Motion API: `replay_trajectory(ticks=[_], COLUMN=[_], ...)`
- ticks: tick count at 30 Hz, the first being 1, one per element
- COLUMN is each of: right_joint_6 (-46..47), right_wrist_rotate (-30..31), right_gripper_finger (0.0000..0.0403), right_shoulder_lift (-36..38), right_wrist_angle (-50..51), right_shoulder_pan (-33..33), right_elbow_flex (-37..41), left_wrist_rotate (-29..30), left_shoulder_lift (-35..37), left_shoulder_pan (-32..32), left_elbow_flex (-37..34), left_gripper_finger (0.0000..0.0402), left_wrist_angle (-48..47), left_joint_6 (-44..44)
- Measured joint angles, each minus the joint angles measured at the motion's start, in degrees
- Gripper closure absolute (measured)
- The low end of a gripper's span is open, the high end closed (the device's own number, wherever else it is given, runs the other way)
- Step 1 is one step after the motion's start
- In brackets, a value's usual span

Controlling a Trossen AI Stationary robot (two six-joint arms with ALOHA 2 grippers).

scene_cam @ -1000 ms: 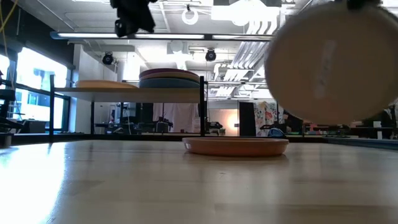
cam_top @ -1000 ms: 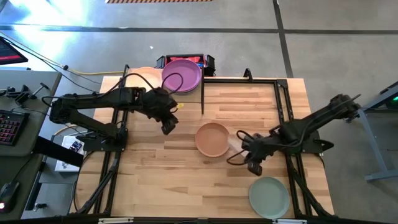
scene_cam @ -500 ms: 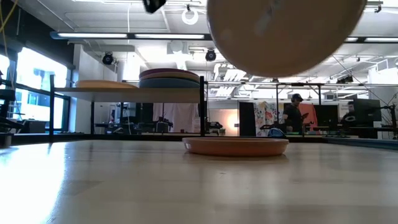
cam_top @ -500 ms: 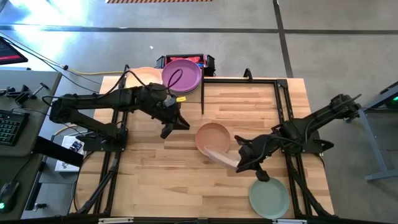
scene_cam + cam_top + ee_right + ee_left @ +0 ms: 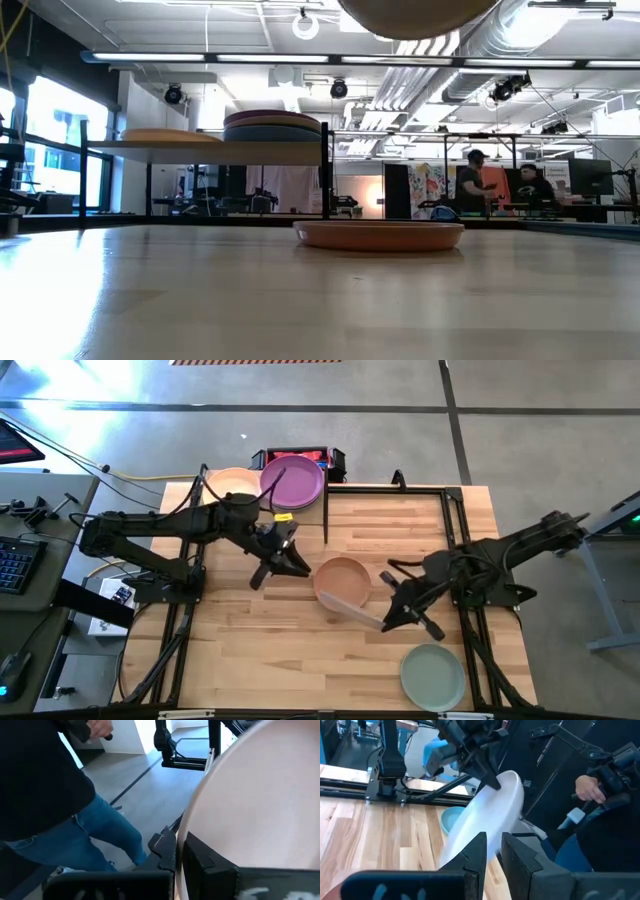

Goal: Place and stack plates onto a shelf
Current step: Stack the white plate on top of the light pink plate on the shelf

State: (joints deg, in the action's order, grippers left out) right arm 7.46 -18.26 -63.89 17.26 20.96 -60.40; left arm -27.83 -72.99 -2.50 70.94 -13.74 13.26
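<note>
My right gripper (image 5: 392, 618) is shut on a cream plate (image 5: 350, 610), which shows in the high view as a thin slanted line over the near edge of a terracotta plate (image 5: 342, 582) lying flat on the table. In the low view only the cream plate's lowest part (image 5: 415, 12) shows at the top. My left gripper (image 5: 298, 565) points right toward the cream plate (image 5: 490, 805); a narrow gap shows between its fingers, and it touches nothing. The shelf (image 5: 262, 500) carries a stack topped by a purple plate (image 5: 292, 482) and a peach plate (image 5: 232, 482). A sage green plate (image 5: 432, 675) lies near the front right. My right gripper pinches the cream plate's rim (image 5: 186, 827) between its two fingers, one on each face. It comes from the table's right side. The plate stands steeply tilted, nearly on edge, lifted clear above the table and reaching left from the fingers.
The shelf's black metal frame (image 5: 326, 520) stands at the far left. Black arm rails (image 5: 455, 540) run along both table sides. People stand beyond the table: a leg in jeans (image 5: 85, 825) and a hand (image 5: 590, 787). Bare wood lies at the near left (image 5: 260, 650).
My right gripper has risen and moved toward the table's left, carrying the cream plate up and over the terracotta plate and tipping it nearly on edge. My left gripper has moved right, toward the cream plate, and turned to face it.
</note>
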Motion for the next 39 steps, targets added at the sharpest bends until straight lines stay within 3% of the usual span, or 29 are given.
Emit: replay_trajectory(ticks=[10,15,20,26,39], right_joint_6=[0.0,0.0,0.0,0.2,1.6], right_wrist_rotate=[-2.3,-5.0,-7.8,-9.6,-10.9], right_gripper_finger=[0.0403,0.0403,0.0403,0.0403,0.0403], right_shoulder_lift=[1.4,1.4,1.4,1.4,1.4], right_wrist_angle=[1.1,1.7,1.7,1.7,1.7], right_shoulder_pan=[0.0,-0.1,-0.1,-0.1,-0.1], right_elbow_flex=[0.0,0.0,0.0,0.0,0.0], left_wrist_rotate=[-0.2,-0.7,-4.6,-7.3,-8.6], left_shoulder_lift=[-4.2,-7.7,-10.3,-12.7,-13.9], left_shoulder_pan=[0.0,0.9,2.6,3.4,4.1], left_elbow_flex=[0.0,0.0,0.0,0.0,0.0], left_gripper_finger=[0.03,0.0273,0.0271,0.0271,0.0271], left_wrist_angle=[1.4,5.6,11.0,10.8,11.1], left_joint_6=[2.0,-1.6,-6.1,-6.4,-6.5])
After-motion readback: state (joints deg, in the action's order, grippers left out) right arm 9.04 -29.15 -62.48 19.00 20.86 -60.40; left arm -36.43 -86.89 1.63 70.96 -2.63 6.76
